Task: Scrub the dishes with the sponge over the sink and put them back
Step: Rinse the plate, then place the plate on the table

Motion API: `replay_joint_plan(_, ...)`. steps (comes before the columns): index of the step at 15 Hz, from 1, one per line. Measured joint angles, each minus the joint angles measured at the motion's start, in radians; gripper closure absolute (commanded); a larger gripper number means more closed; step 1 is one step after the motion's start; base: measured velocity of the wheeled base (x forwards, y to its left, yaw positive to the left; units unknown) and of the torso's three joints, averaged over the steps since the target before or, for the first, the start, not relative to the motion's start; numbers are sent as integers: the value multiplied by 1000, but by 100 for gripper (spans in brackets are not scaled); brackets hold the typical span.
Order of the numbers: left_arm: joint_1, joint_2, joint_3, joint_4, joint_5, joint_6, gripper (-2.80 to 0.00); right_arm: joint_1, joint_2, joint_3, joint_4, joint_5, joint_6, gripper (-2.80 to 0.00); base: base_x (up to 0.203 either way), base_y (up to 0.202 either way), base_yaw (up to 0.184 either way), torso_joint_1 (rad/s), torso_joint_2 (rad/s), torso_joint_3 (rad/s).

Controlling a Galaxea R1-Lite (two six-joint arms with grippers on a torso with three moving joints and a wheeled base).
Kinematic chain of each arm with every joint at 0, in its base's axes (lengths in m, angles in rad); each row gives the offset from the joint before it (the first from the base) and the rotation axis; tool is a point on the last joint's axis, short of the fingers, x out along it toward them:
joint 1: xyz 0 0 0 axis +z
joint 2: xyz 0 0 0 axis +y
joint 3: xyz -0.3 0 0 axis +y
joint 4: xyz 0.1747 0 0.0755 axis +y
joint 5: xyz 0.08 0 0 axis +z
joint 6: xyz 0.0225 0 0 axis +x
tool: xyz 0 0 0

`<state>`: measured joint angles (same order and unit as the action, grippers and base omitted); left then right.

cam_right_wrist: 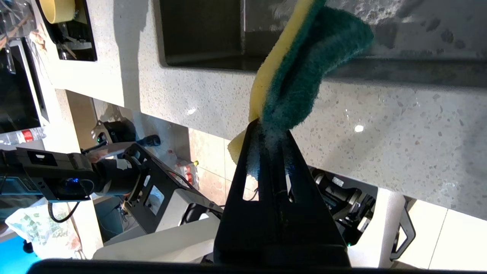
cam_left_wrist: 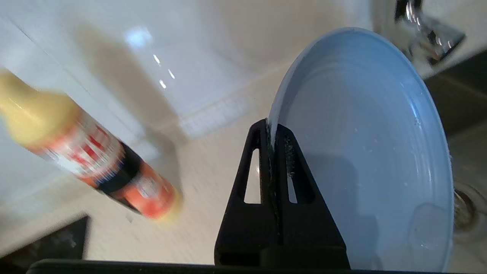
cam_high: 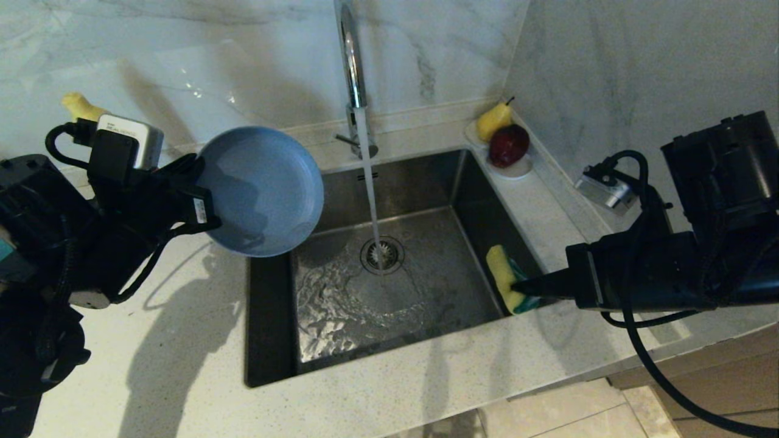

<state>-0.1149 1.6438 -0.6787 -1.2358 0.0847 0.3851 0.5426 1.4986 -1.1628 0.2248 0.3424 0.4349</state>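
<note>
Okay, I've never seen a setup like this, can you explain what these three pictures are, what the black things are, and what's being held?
This is a two-armed robot at a kitchen sink. The wide picture comes from a camera on its head, looking down; the other two come from cameras on each wrist, looking along the black jaws.

The left gripper has its jaws shut on the rim of a grey-blue plate, holding it tilted above the sink's left edge. The right gripper is shut on a yellow and green sponge at the sink's right side.

Water runs from the faucet into the basin. On the counter sit a small white dish with a pear and a red fruit, and a bottle beyond the plate.
</note>
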Motion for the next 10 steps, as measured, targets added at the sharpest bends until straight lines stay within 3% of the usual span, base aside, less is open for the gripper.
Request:
replay_joint_plan(2, 10, -2, -10, 88, 9, -83, 0, 0, -3, 5, 1, 0, 0, 0, 0, 0, 0, 0, 0, 0)
replay_joint_plan(5, 50, -18, -104, 373, 7, -293, 0, 0, -8, 7, 0, -1, 0, 0, 0, 0, 0, 0, 0, 0)
replay_joint_plan(10, 188, -93, -375, 978, -27, -762, 0, -23, -3, 15, 0, -1, -9, 0, 0, 0, 0, 0, 0, 0)
